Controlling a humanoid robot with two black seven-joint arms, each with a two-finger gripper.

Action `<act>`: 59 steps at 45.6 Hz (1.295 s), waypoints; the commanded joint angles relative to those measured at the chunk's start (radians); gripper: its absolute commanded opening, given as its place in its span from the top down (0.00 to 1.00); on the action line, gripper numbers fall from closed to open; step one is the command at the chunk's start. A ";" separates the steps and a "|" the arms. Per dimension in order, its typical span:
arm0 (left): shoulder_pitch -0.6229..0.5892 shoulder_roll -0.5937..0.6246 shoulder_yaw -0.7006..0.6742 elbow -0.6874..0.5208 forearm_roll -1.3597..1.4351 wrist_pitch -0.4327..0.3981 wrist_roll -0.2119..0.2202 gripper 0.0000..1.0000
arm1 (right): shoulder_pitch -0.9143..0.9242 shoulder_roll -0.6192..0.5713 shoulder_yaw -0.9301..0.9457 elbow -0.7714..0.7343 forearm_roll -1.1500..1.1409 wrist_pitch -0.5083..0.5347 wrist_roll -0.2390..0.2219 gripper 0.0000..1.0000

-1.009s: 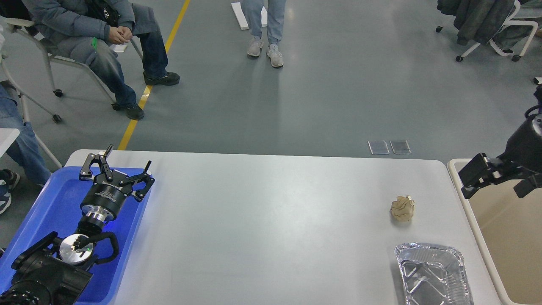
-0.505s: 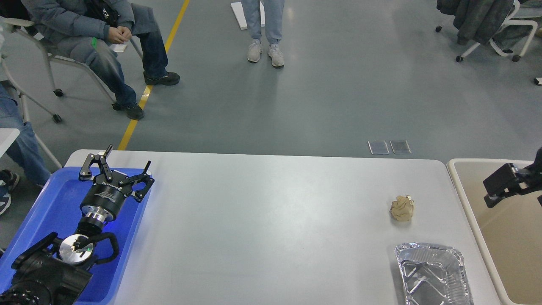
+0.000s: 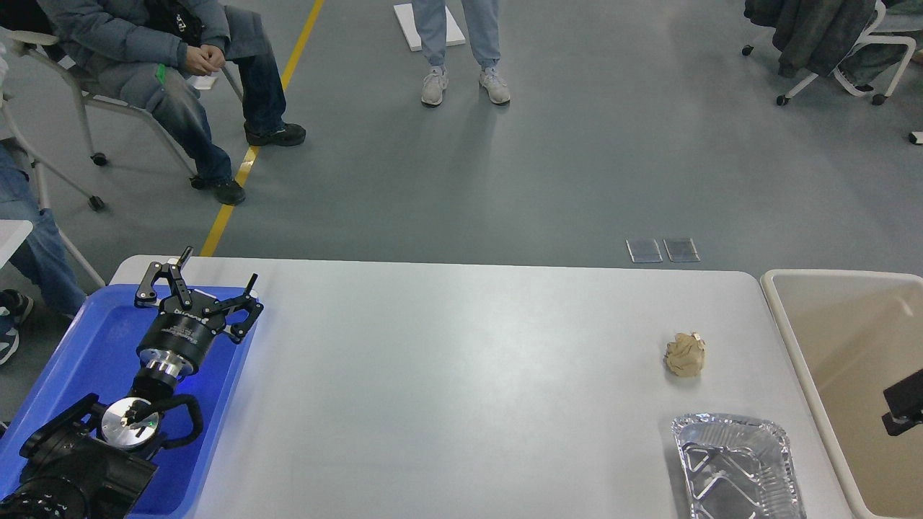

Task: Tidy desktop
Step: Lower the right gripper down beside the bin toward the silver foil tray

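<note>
The left gripper [image 3: 200, 283] hangs over the far end of the blue tray [image 3: 86, 346] with its jaws spread wide and nothing between them. The tray sits at the left edge of the desktop [image 3: 447, 375]. At the right border of the view only a small black piece of the right gripper [image 3: 905, 404] shows, over the beige bin [image 3: 782, 317]; whether its jaws are apart or together cannot be told.

The desktop fills the lower middle of the view, with its rounded far corners visible. The bin stands just beside its right edge. Near that edge lies a crumpled paper ball [image 3: 684, 354], and nearer the front edge, apart from the ball, a foil tray [image 3: 735, 461]. Between the blue tray and these two, the tabletop is one broad bare stretch.
</note>
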 commanded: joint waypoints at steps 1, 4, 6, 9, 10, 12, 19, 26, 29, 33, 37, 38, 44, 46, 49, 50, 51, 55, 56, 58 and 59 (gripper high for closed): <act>0.000 0.000 -0.001 0.000 0.002 0.000 0.000 0.00 | -0.212 -0.053 0.131 -0.007 -0.036 -0.082 0.000 0.00; 0.000 0.000 -0.001 0.000 0.000 0.000 0.000 0.00 | -0.329 -0.053 0.245 -0.016 -0.045 -0.097 0.000 0.00; 0.000 0.000 -0.001 0.000 0.000 0.000 -0.002 0.00 | -0.379 -0.053 0.296 -0.033 -0.047 -0.099 0.000 0.00; 0.000 0.000 -0.001 0.000 0.000 0.000 -0.002 0.00 | -0.450 -0.053 0.357 -0.059 -0.047 -0.100 0.000 0.00; 0.000 0.000 -0.001 0.000 0.000 0.000 0.000 0.00 | -0.471 -0.051 0.372 -0.069 -0.047 -0.103 0.000 0.00; 0.000 0.000 -0.001 0.000 0.000 0.000 0.000 0.00 | -0.511 -0.053 0.398 -0.086 -0.048 -0.111 0.000 0.00; 0.000 0.000 -0.001 0.000 0.000 0.000 0.000 0.00 | -0.651 -0.039 0.471 -0.120 -0.064 -0.154 0.001 0.00; 0.000 0.000 -0.001 0.000 0.000 0.000 0.000 0.00 | -0.818 -0.019 0.642 -0.163 -0.103 -0.160 0.001 0.00; 0.000 0.000 -0.001 0.000 0.000 0.000 -0.002 0.00 | -0.873 -0.011 0.698 -0.177 -0.116 -0.160 0.001 0.00; 0.000 0.000 -0.001 0.000 0.000 0.000 -0.002 0.00 | -0.923 0.009 0.739 -0.206 -0.130 -0.166 0.004 0.00; 0.000 0.000 -0.001 0.000 0.000 0.000 0.000 0.00 | -0.959 0.033 0.757 -0.234 -0.134 -0.186 0.007 0.00; 0.000 0.000 0.001 0.000 0.000 0.000 -0.002 0.00 | -0.967 0.041 0.758 -0.240 -0.134 -0.191 0.007 0.00; 0.000 0.000 -0.001 0.000 0.000 0.000 -0.002 0.00 | -1.004 0.081 0.759 -0.269 -0.134 -0.224 0.021 0.00; 0.000 0.000 -0.001 0.000 0.000 0.000 -0.002 0.00 | -1.018 0.093 0.759 -0.274 -0.134 -0.235 0.023 0.00; 0.000 0.000 -0.001 0.000 0.000 0.000 -0.002 0.00 | -1.030 0.104 0.761 -0.274 -0.134 -0.246 0.027 0.00; 0.000 0.000 0.001 0.000 0.000 0.000 0.000 0.00 | -1.035 0.105 0.761 -0.275 -0.134 -0.249 0.029 0.00; 0.000 0.000 -0.001 0.000 0.000 0.000 0.000 0.00 | -1.036 0.108 0.761 -0.275 -0.134 -0.250 0.030 0.00; 0.000 0.000 -0.001 0.000 0.000 0.000 -0.002 0.00 | -1.035 0.110 0.761 -0.275 -0.133 -0.254 0.038 0.00; 0.000 0.000 -0.001 0.000 0.000 0.000 0.000 0.00 | -1.035 0.110 0.762 -0.275 -0.134 -0.254 0.040 0.00; 0.000 0.000 -0.001 0.000 0.000 0.000 0.000 0.00 | -1.033 0.111 0.762 -0.275 -0.134 -0.254 0.041 0.00; 0.000 0.000 0.001 0.000 0.000 0.000 0.000 0.00 | -1.033 0.113 0.765 -0.275 -0.134 -0.255 0.041 0.00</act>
